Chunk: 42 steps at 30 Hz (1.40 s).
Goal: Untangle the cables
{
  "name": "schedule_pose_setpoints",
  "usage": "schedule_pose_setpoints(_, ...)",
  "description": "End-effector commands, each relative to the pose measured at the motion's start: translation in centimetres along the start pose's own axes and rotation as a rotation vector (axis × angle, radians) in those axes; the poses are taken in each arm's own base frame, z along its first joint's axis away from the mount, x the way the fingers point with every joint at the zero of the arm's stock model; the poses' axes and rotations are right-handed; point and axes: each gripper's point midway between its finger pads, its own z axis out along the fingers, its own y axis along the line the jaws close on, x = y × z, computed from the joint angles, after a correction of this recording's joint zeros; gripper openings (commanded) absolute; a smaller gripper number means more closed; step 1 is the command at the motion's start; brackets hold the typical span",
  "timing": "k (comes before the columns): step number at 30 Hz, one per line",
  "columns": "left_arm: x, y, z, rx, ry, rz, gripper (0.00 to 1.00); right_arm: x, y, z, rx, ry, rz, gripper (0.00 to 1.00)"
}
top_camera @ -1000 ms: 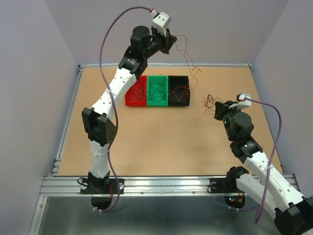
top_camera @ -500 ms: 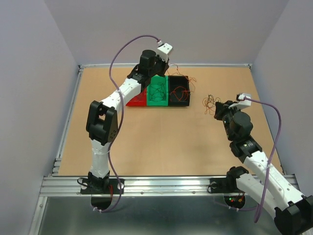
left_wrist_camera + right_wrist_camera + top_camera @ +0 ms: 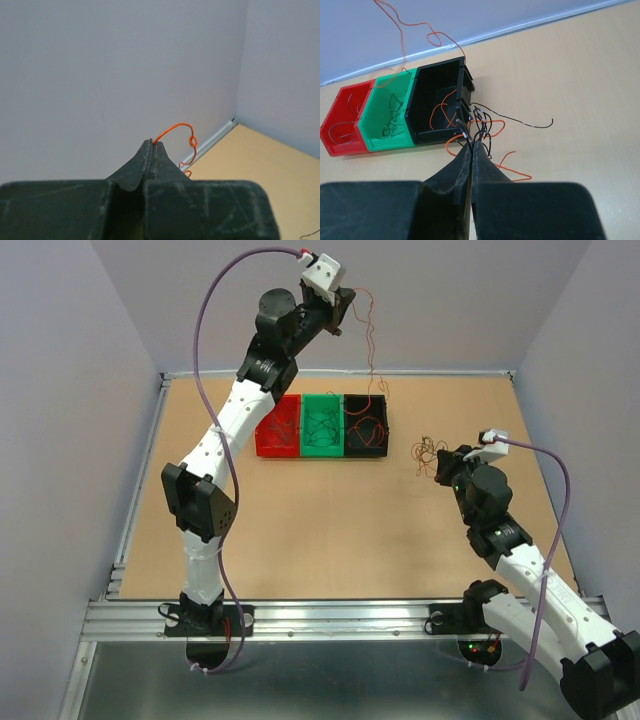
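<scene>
Nearest my view, low on the right of the overhead frame, my right fingers (image 3: 457, 170) are pressed together on a few dark and orange wires at the edge of the clump of cables (image 3: 430, 452). I judge that grip to be an anchor: it holds the clump above the table (image 3: 330, 530) so the tangle cannot ride along when a wire is drawn out of it. The clump hangs in the air from my right fingers, right of the black bin (image 3: 366, 452), with loose ends straying away from it. Beyond it, at mid-frame, three bins sit side by side: the black one, the green bin (image 3: 322, 452) and the red bin (image 3: 275, 452), each with a few wires already in it, so I take them for colour-sorted drop places. Farthest off, at the top of the frame, my left fingers (image 3: 140, 167) are closed tip to tip on one end of an orange strand (image 3: 370, 330). The arm is raised high above the bins so that the strand hangs free and uncoils under its own weight, its lower end reaching down to the back rim of the black bin. I cannot tell whether that lower end is clear of the clump or caught on something at the bin.
</scene>
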Motion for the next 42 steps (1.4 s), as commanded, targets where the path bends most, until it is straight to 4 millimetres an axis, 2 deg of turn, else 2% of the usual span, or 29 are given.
schedule_pose_setpoints(1, -5.9, -0.2, -1.4, 0.014, -0.11, 0.021, 0.0, -1.0, 0.5, 0.1, -0.02, -0.039, 0.021, 0.01)
schedule_pose_setpoints(4, -5.1, 0.0, -2.0, 0.002, -0.089, 0.043, 0.0, -1.1, 0.4, 0.0, -0.02, -0.042, 0.019, 0.01)
schedule_pose_setpoints(5, -3.6, -0.2, -2.0, 0.005, -0.063, 0.041, 0.0, -1.0, 0.5, 0.0, -0.021, -0.042, 0.021, 0.01)
schedule_pose_setpoints(9, -1.8, 0.3, -2.3, -0.022, -0.028, 0.061, 0.0, -1.2, 0.5, -0.1, -0.026, -0.048, 0.022, 0.0)
schedule_pose_setpoints(12, -2.6, 0.7, -2.8, -0.05, -0.055, 0.073, 0.0, -1.1, 0.5, 0.0, -0.024, -0.045, 0.021, 0.01)
schedule_pose_setpoints(13, -3.6, 0.3, -3.1, -0.03, -0.077, 0.076, 0.0, -1.1, 0.5, 0.0, -0.023, -0.044, 0.02, 0.01)
schedule_pose_setpoints(16, -3.7, -1.4, -3.2, 0.056, -0.095, 0.045, 0.0, -1.0, 0.6, 0.1, -0.025, -0.04, 0.02, 0.01)
schedule_pose_setpoints(20, -2.6, -2.7, -2.6, 0.081, -0.07, 0.025, 0.0, -0.8, 0.8, 0.1, -0.039, -0.032, 0.019, 0.01)
schedule_pose_setpoints(26, -2.0, -1.9, -2.1, 0.031, -0.064, 0.05, 0.0, -0.7, 0.8, 0.2, -0.039, -0.026, 0.005, 0.01)
schedule_pose_setpoints(31, -0.7, -2.4, -1.6, 0.049, -0.044, 0.032, 0.0, -0.8, 0.9, 0.2, -0.045, -0.027, 0.003, 0.01)
schedule_pose_setpoints(35, -0.8, -2.5, -1.0, 0.05, -0.049, 0.028, 0.0, -0.5, 1.0, 0.3, -0.048, -0.02, -0.003, 0.01)
schedule_pose_setpoints(37, -1.6, -2.7, -0.6, 0.05, -0.064, 0.028, 0.0, -0.3, 1.2, 0.4, -0.062, -0.009, -0.011, 0.01)
schedule_pose_setpoints(38, -2.8, -2.6, -0.5, 0.049, -0.086, 0.033, 0.0, -0.1, 1.3, 0.4, -0.07, -0.004, -0.024, 0.01)
schedule_pose_setpoints(41, -3.4, -3.0, 0.0, 0.049, -0.095, 0.031, 0.0, 0.9, 2.2, 0.7, -0.13, 0.039, -0.069, 0.01)
schedule_pose_setpoints(42, -4.6, -3.1, 0.0, 0.049, -0.118, 0.037, 0.0, 1.4, 2.5, 0.8, -0.147, 0.06, -0.082, 0.06)
